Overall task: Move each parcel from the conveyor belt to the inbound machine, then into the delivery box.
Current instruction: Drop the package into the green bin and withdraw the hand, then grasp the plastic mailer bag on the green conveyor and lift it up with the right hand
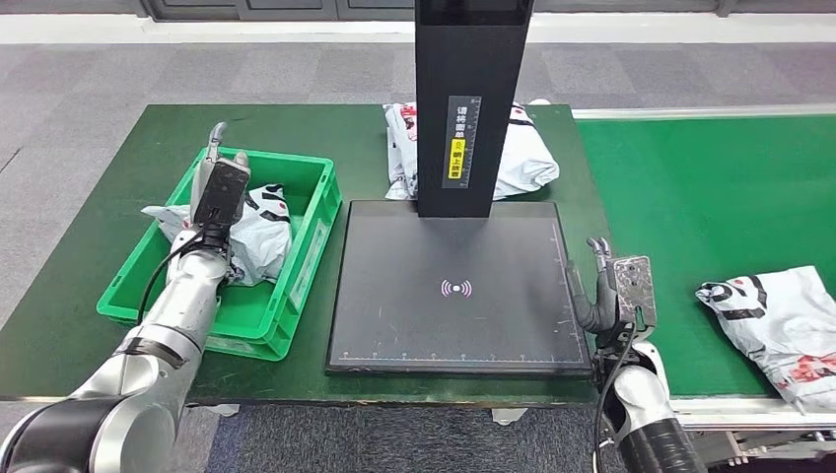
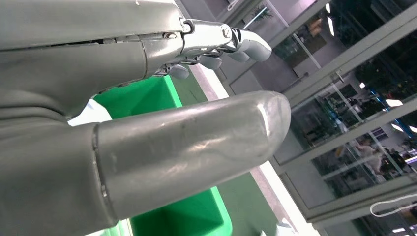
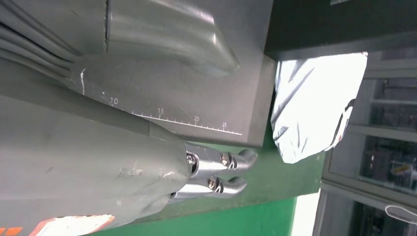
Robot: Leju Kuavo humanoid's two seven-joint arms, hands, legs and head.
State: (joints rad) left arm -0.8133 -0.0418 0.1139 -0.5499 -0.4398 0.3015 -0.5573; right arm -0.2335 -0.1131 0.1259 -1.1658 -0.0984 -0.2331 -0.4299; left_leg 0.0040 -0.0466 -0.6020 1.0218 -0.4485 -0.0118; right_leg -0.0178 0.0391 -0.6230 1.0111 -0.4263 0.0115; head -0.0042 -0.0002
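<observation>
Now the empty right hand (image 1: 613,292), fingers apart beside the scanner (image 1: 455,286), should swing to the belt (image 1: 710,197) parcel (image 1: 779,320) and grip mid-bag, while the left hand (image 1: 219,187) hovers spread over the box (image 1: 306,256).

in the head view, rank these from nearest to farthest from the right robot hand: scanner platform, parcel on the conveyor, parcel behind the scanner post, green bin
From the right robot hand:
1. Scanner platform, right beside the hand, on its left.
2. Parcel on the conveyor, to its right on the belt.
3. Parcel behind the scanner post, farther back on the table.
4. Green bin, far left, past the platform.
</observation>
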